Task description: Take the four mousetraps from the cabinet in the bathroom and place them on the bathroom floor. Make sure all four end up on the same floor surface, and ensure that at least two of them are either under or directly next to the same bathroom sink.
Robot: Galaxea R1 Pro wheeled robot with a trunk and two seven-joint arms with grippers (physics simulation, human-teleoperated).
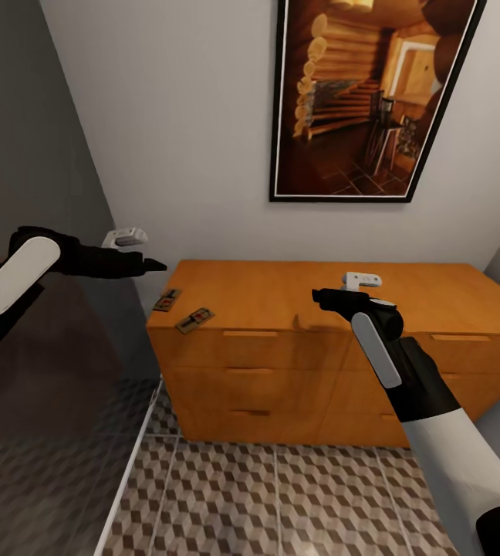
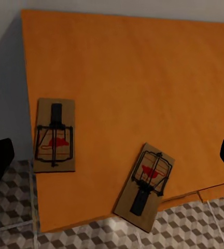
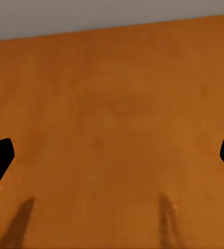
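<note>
While 2 mousetraps [image 1: 167, 300] [image 1: 194, 320] lie at the cabinet's [image 1: 281, 297] left end — the nearer one overhanging its front edge — both grippers hover open: left gripper [image 1: 154, 265] off its left end, right gripper [image 1: 317, 296] above its middle.

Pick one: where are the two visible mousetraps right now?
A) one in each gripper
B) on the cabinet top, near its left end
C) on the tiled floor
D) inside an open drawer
B: both mousetraps lie flat on the cabinet top by its left edge, one overhanging the front; the left gripper and right gripper are open and empty.
</note>
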